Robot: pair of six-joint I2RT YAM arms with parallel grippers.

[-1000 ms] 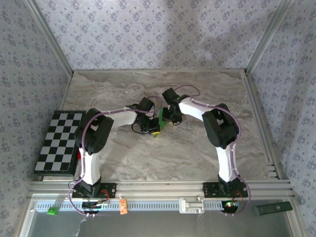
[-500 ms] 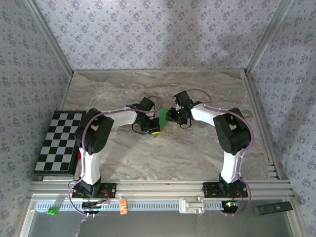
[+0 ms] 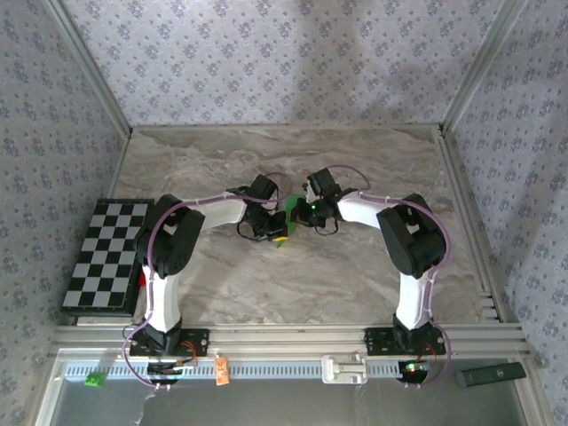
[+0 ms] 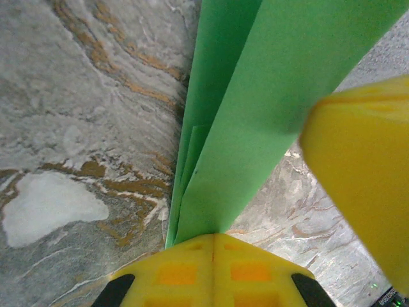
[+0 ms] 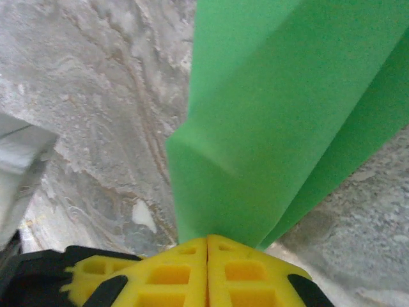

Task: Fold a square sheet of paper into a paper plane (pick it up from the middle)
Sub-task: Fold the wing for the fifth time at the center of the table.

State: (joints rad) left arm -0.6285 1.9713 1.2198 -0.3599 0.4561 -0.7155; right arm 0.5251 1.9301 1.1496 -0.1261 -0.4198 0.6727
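Right gripper (image 5: 208, 242) has just swung back in and is closing on the folded green sheet (image 5: 268, 128). Left gripper (image 4: 214, 236) still pinches it. The sheet sits mid-table (image 3: 355, 275) between both. I read this as ready for the next crease.

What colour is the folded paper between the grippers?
The paper is bright green, clearest in the right wrist view.
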